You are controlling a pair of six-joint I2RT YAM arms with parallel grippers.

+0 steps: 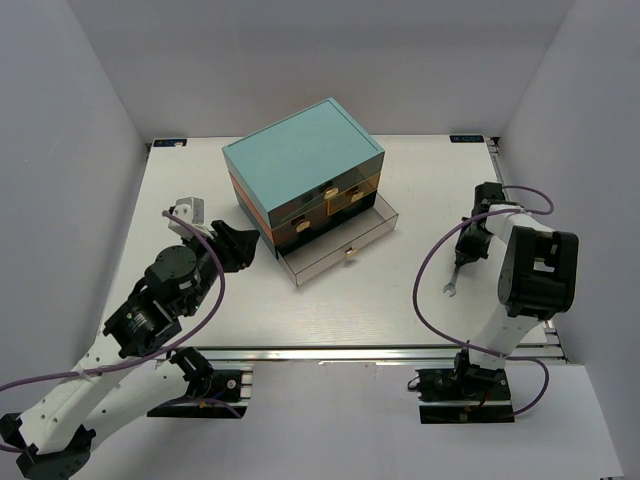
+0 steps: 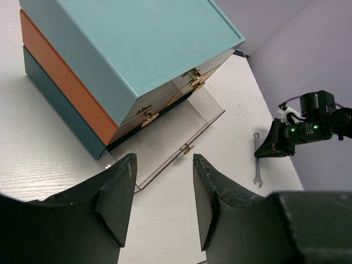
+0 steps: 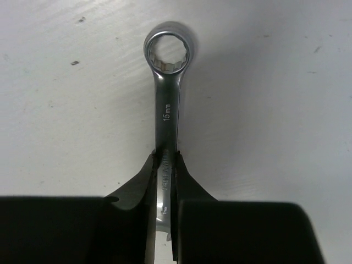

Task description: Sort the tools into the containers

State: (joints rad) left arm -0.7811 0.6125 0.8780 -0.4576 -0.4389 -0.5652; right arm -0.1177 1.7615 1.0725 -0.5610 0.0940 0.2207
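The silver wrench point(image 3: 166, 82) lies along the white table, ring end away from me; it also shows in the top view point(image 1: 453, 283) and the left wrist view point(image 2: 257, 168). My right gripper point(image 3: 165, 157) is shut on its shank, at the table's right side point(image 1: 466, 250). The wrench touches the table. The chest with the teal top point(image 1: 300, 150) stands at the back centre, its bottom clear drawer point(image 1: 345, 245) pulled open. My left gripper point(image 2: 164, 159) is open and empty, near the chest's front left corner point(image 1: 245, 245). No screwdrivers are in view.
The chest's upper drawers point(image 1: 330, 190) are shut. White walls close in the table at the left, back and right. The table's front rail point(image 1: 380, 352) runs between the two arm bases.
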